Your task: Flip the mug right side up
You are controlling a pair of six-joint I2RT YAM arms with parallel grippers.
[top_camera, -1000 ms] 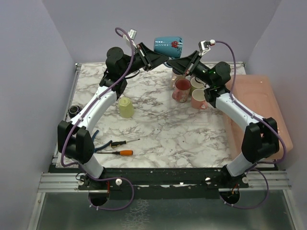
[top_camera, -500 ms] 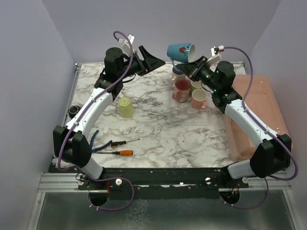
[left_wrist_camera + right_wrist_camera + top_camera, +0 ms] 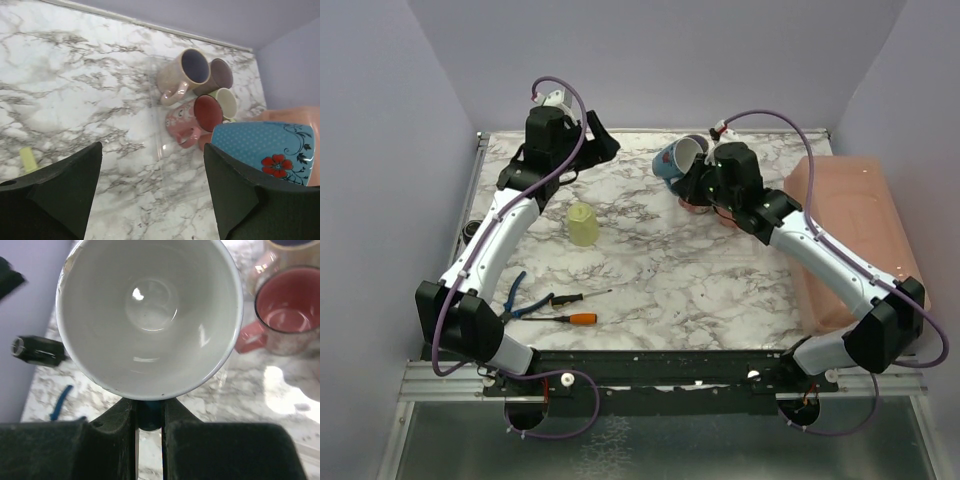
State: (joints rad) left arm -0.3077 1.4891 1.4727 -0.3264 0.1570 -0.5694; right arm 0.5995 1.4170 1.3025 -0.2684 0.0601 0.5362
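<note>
Overhead view: the right hand (image 3: 694, 172) is holding the blue ceramic mug with white dots and a red flower (image 3: 672, 160) in the air over the far middle of the white-veined marble worktop (image 3: 700, 270). It is just left of a cluster of mugs that the arm is mostly hiding. The blue mug is leaning, with its white mouth pointing up and toward the far right and its base down to the left. The left hand (image 3: 604, 138) is hanging well apart to the left with its fingers spread, gripping nothing. A pale yellow-green plastic cup (image 3: 583, 224) is sitting nearer the left arm.

Left wrist view: the two dark fingers are standing wide apart with only worktop between them. The blue mug is showing side-on at the right edge, beside the right-hand finger. Beyond it four mugs are standing mouth-up and touching:
- a beige mug with a dark blue inside (image 3: 182, 75)
- a brown-purple mug (image 3: 221, 74)
- a pink mug with a red inside (image 3: 195, 117)
- a cream mug (image 3: 229, 101)

All four look empty.

Right wrist view: the camera is looking straight down the blue mug's long axis into its glossy white inside, which is holding nothing. The right hand's fingers are clamped on a blue part just under the rim, probably the handle.

The right arm is plainly the one to finish. By my reckoning, it needs a little more roll to bring the mouth fully upward. It must then set the mug down on bare worktop clear of the cluster.
</note>
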